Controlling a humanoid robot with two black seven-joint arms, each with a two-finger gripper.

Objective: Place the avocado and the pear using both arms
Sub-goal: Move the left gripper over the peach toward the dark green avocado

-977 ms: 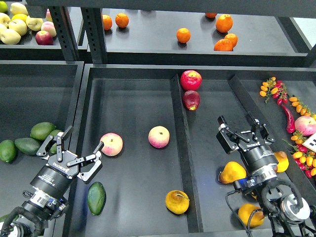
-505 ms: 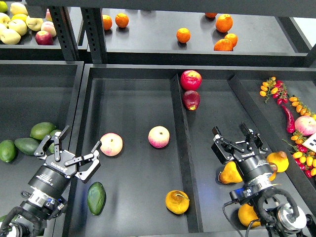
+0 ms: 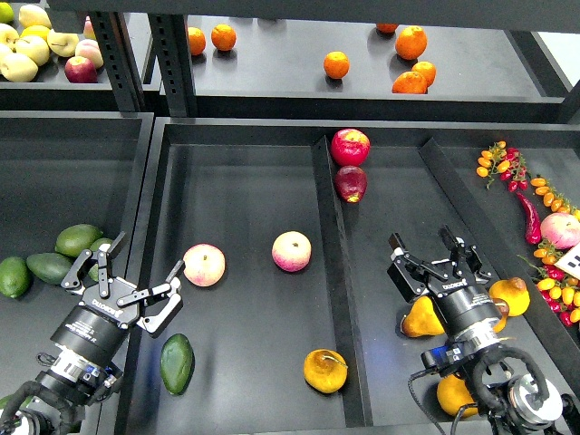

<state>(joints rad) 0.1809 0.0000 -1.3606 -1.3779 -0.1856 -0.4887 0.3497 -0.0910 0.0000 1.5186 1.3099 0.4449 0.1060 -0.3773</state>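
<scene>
The avocado (image 3: 177,363), dark green and slim, lies on the floor of the middle tray near its front left. The pear (image 3: 325,371), yellow-orange with a curved dark stem, lies in the same tray near the front, against the divider (image 3: 333,272). My left gripper (image 3: 145,263) is open and empty, above and to the left of the avocado, with its right finger close to a pink apple (image 3: 204,265). My right gripper (image 3: 426,249) is open and empty in the right compartment, far from the pear.
A second pink apple (image 3: 292,251) lies mid-tray. Two red apples (image 3: 350,145) sit by the divider's far end. Other yellow pears (image 3: 421,317) lie around my right arm. Lighter avocados (image 3: 77,239) fill the left bin. Oranges (image 3: 336,64) sit on the upper shelf, chilies and small tomatoes (image 3: 530,213) at the right.
</scene>
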